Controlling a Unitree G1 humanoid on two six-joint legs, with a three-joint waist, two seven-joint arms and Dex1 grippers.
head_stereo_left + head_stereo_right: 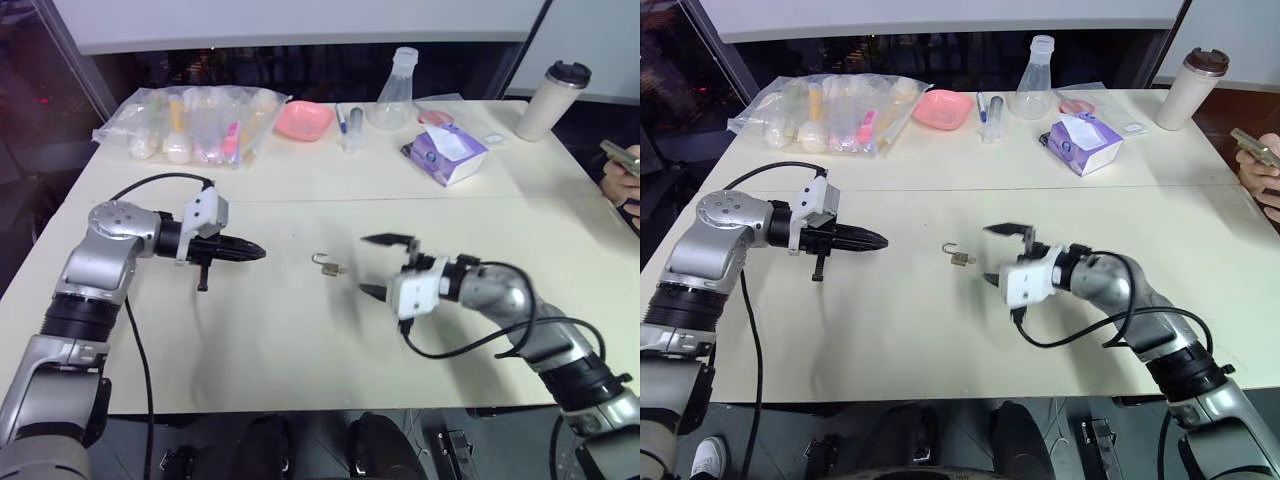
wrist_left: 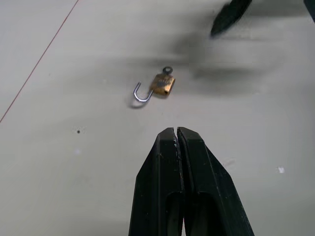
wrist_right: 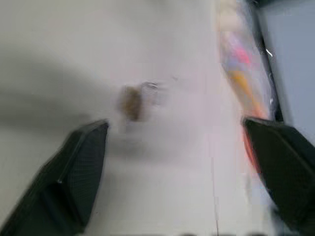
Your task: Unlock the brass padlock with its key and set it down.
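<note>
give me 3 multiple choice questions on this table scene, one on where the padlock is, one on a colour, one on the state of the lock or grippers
1. Where is the padlock?
A. lying on the table between the two grippers
B. held in the left gripper
C. inside the pink dish

2. What colour is the small dish at the far side of the table?
A. blue
B. pink
C. black

3. How do the grippers stand?
A. both open
B. left gripper shut, right gripper open
C. left open, right shut on the padlock

Answers:
1. A, the padlock rests on the bare tabletop, apart from both grippers, its shackle swung open.
2. B, the dish beside the plastic bag is pink.
3. B, the left wrist view shows the left fingers pressed together, and the right fingers stand wide apart with nothing between them.
</note>
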